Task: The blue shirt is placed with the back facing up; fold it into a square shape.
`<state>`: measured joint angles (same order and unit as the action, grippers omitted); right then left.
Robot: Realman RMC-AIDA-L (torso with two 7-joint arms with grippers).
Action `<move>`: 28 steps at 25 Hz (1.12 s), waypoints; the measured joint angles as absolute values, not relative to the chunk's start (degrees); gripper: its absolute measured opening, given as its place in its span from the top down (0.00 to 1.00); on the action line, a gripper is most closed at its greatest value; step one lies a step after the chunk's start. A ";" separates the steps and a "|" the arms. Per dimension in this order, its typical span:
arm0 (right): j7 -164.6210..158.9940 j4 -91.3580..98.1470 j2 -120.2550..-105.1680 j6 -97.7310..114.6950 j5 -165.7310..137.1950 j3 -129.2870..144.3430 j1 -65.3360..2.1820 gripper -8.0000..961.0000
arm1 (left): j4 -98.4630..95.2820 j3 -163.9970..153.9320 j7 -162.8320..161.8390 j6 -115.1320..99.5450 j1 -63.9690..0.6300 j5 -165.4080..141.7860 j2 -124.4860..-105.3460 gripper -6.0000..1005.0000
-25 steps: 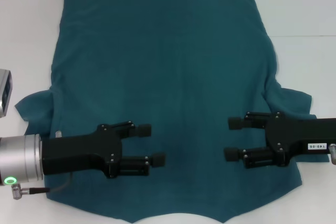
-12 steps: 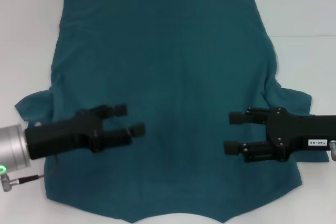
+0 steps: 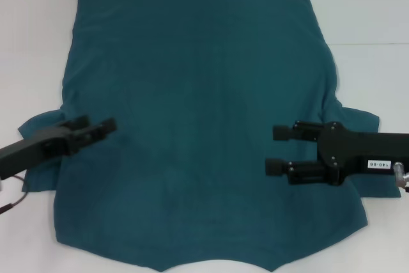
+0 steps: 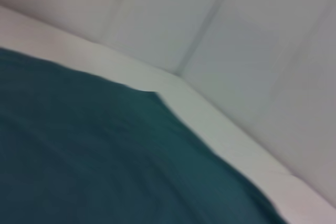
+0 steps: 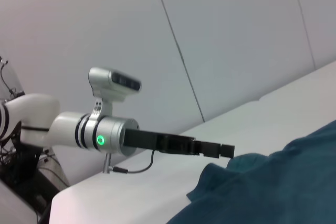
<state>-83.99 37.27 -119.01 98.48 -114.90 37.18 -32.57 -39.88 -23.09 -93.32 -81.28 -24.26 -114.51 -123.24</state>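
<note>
The blue shirt [image 3: 198, 94] lies spread flat on the white table, plain side up, hem far from me and collar edge near. It also shows in the left wrist view [image 4: 79, 156] and the right wrist view [image 5: 273, 192]. My left gripper [image 3: 97, 126] is open and empty, turned on its side, just over the shirt's left edge beside the left sleeve [image 3: 38, 129]. It shows across the table in the right wrist view [image 5: 227, 151]. My right gripper [image 3: 277, 149] is open and empty, hovering over the shirt's right side, near the right sleeve [image 3: 358, 119].
The white table [image 3: 370, 17] surrounds the shirt on the left, right and far sides. A grey panelled wall [image 5: 220, 35] stands behind the table.
My left gripper has drawn back leftward from the shirt's lower middle to its left edge and rolled onto its side. My right gripper has shifted slightly up and left.
</note>
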 joint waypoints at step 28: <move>-85.42 36.48 -118.79 97.36 -114.44 37.59 -34.93 0.05 | -37.00 -17.17 -94.42 -68.25 -18.64 -115.34 -123.93 0.10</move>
<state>-85.42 36.48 -118.79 97.36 -114.44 37.59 -34.93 -37.00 -17.17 -94.42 -68.25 -18.64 -115.34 -123.93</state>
